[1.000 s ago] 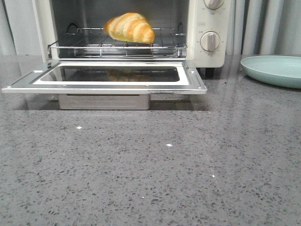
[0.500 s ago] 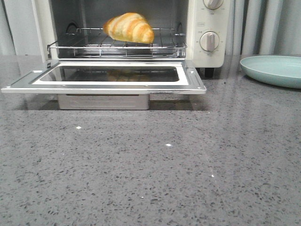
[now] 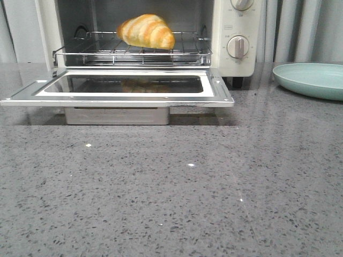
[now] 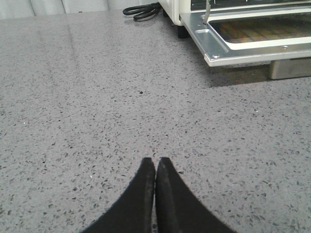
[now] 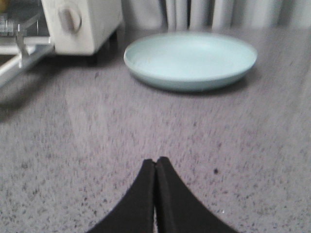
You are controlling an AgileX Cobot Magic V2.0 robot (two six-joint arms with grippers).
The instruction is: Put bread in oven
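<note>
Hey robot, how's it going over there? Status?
Left tool shut, empty. Right tool shut, empty. Bread on oven rack, door down. Nothing blocking.

text: nothing is reading clearly | cream-white countertop toaster oven (image 3: 234, 32): a small label above its lower round dial knob (image 3: 238, 47) is showing, too small to read | dial markings: blurring, no numbers legible | brand: none legible

Bread (image 3: 147, 31) on rack inside oven (image 3: 236, 32), plate (image 3: 311, 80) to its right
</note>
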